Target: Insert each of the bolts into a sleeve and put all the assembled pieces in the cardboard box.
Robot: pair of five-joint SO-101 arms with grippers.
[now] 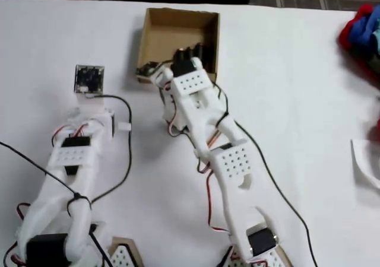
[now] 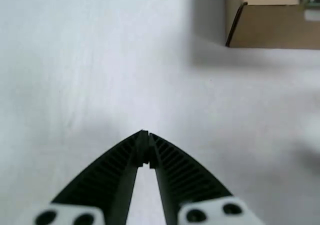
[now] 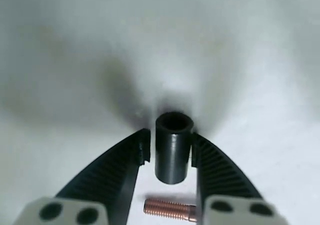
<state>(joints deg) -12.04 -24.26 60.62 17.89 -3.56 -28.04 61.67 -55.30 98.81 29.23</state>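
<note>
The right gripper (image 3: 168,144) appears clamped on a short black sleeve (image 3: 173,160), a smooth hollow tube whose open end points away from the wrist, close to the front of the cardboard box (image 1: 179,32). A copper-coloured threaded bolt (image 3: 170,208) lies crosswise on the white table (image 1: 297,101), just behind the sleeve on the wrist side, with its long axis at right angles to the tube. The left gripper (image 2: 144,135), fingertips together and empty, sits over bare table well apart, so the right arm is nearer.
</note>
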